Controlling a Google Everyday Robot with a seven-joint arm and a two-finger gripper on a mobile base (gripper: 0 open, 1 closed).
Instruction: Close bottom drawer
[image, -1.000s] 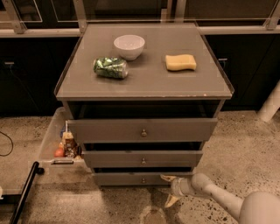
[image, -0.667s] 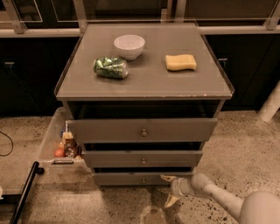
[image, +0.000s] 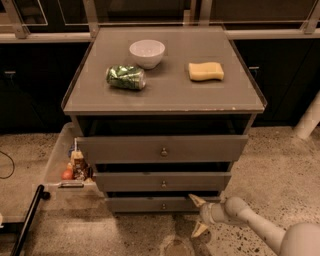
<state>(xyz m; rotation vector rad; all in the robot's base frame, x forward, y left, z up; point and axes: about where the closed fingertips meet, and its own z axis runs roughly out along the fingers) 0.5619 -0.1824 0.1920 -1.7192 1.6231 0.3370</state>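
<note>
Where the scene is taking place: a grey three-drawer cabinet (image: 165, 97) is standing on a speckled stone floor (image: 280, 165), seen from above and in front, with dark cupboards running behind it.
Cabinet top: a white bowl (image: 147, 52) is sitting near the back. A shiny, crumpled green can (image: 125, 77) is lying just in front of it and to the left. A yellow sponge (image: 206, 71) is lying to the right, well apart from both.
Top drawer (image: 125, 149): the widest, tallest front is sticking out furthest, with a dark gap showing above it.
Middle drawer (image: 130, 181): a narrower front is sticking out less, just below the top one.
Bottom drawer (image: 140, 204): the narrowest, slimmest front is sitting at the cabinet's foot, just above the floor. It is standing slightly out, with a dark strip showing above it and a small round knob (image: 163, 206) sitting at its centre.
Gripper (image: 195, 215): it is hovering low at the right end of the bottom drawer's front, close to the floor, and pointing left.
Fingers (image: 196, 200): the two pale fingers are spreading wide apart and gripping nothing. The upper one is angling up to the drawer front's right end, the lower one down toward the floor. Whether the upper tip is touching the drawer cannot be told.
Arm (image: 255, 225): pale and rounded, it is reaching in from the lower right corner.
Left of the cabinet: a clear tray (image: 56, 155) is sitting against the cabinet's side, carrying small colourful snacks (image: 76, 165). A black pole (image: 27, 222) is slanting across the floor in front of it.
Far right: a white post (image: 309, 120) is leaning at the picture's edge.
</note>
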